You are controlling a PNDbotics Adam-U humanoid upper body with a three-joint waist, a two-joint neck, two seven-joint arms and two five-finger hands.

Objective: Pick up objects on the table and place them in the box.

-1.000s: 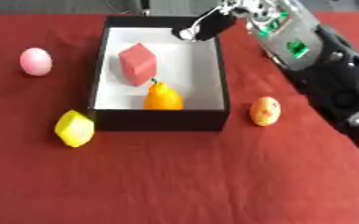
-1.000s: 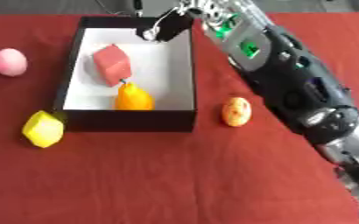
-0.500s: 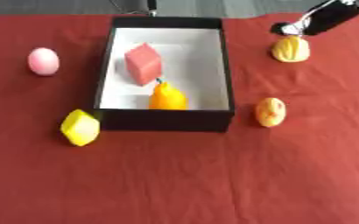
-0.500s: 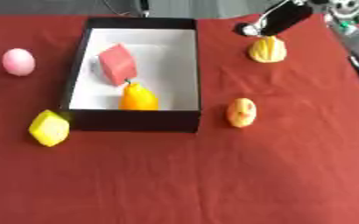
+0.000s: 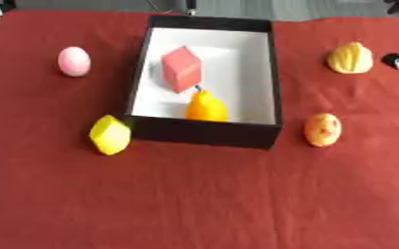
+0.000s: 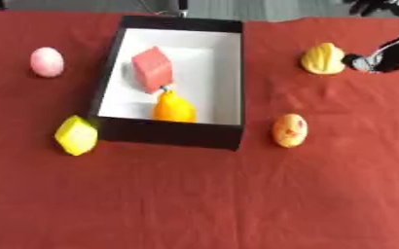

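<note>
Seemingly, the right hand sat just beside the yellow ridged fruit; whether its fingers were open couldn't be told. Closing them around the fruit's middle looked wisest before lifting toward the box.

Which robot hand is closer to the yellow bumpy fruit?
The right hand: it shows just to the right of the yellow bumpy fruit, at the picture's edge. The left hand shows in neither view.

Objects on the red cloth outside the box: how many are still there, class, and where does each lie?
4. A pink egg shape left of the box, a yellow block at its near left corner, a yellow ridged fruit far right, and an orange speckled one near right. None seems hidden.
</note>
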